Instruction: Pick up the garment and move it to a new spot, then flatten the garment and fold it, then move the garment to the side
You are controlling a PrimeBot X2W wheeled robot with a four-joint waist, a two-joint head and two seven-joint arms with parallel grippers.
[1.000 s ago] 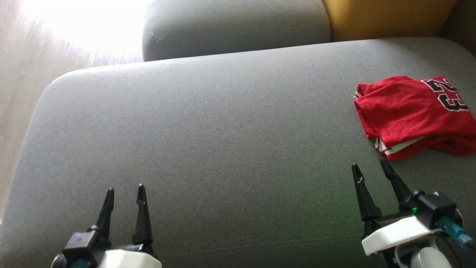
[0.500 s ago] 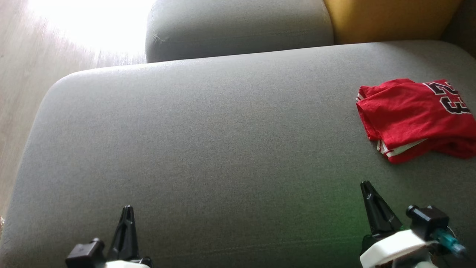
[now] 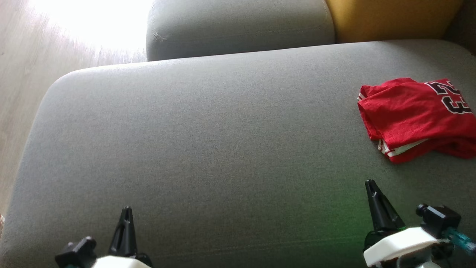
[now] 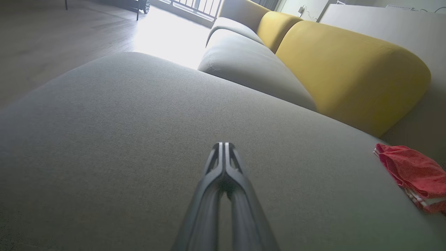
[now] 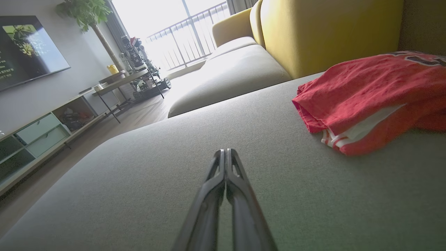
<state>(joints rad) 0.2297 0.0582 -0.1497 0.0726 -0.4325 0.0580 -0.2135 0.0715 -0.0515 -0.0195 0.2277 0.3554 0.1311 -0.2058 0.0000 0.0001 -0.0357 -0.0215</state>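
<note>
Evidently set aside as the task requires, the folded red garment [image 3: 416, 115] lies at the grey cushion's [image 3: 208, 149] right side, with left gripper [image 3: 126, 211] and right gripper [image 3: 370, 184] clear of it, fingers closed on nothing.

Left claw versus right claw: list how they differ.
The right claw is near the folded red garment; the left claw is far from it. The right claw reaches farther forward over the grey cushion than the left claw. Both are shut and empty.
</note>
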